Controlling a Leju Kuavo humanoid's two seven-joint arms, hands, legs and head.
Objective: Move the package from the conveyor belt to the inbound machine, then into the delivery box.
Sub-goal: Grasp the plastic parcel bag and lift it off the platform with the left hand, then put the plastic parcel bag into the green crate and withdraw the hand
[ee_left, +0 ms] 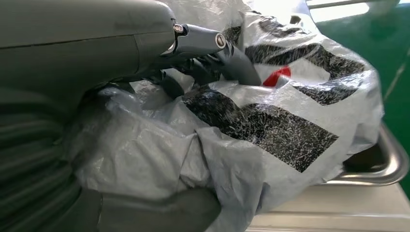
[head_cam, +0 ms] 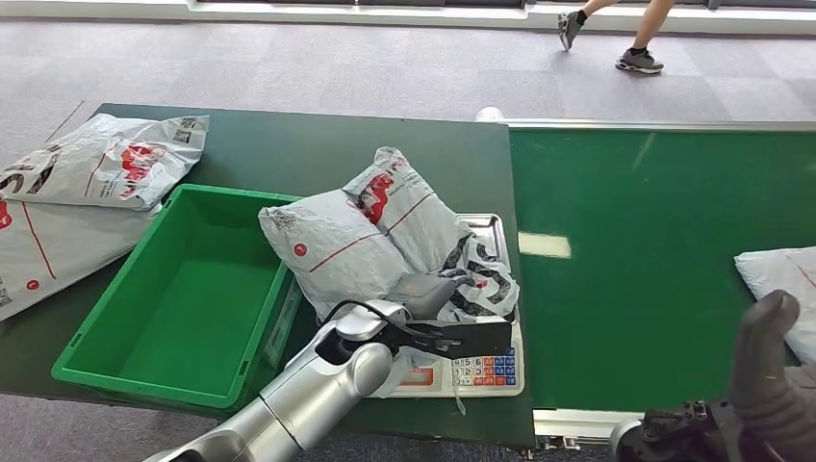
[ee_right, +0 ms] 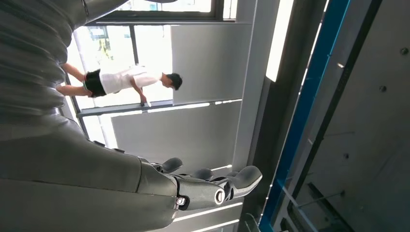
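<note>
Grey carpet floor behind a dark green table [head_cam: 289, 144], with a brighter green conveyor belt [head_cam: 654, 250] butting against its right side. On the table near the belt sits a scale [head_cam: 481, 371] with a steel tray and a coloured keypad at its front; this looks like the inbound machine. The package [head_cam: 366, 231], a grey plastic mailer bag with red and black print, lies piled on the scale tray, its left part overhanging toward the green box [head_cam: 183, 298] that stands just beside the scale on the left. The box interior shows nothing in it. Left hand [head_cam: 428, 298] is at the near side of the package; in the left wrist view dark fingers [ee_left: 232, 60] press into the crumpled plastic of the package [ee_left: 270, 125] from one side and the thick thumb sits against it from the other, so the hand grips the bag while it rests on the tray rim [ee_left: 387, 164]. Right hand [head_cam: 770, 371] is raised at the near right, over the belt edge, fingers extended and apart, holding nothing; right wrist view shows those fingers [ee_right: 241, 179] spread against the ceiling. Another pale bag [head_cam: 784, 284] lies on the belt at the far right. Two more grey mailers [head_cam: 87, 192] lie on the table's left end. A person's legs [head_cam: 616, 34] are at the far floor.
</note>
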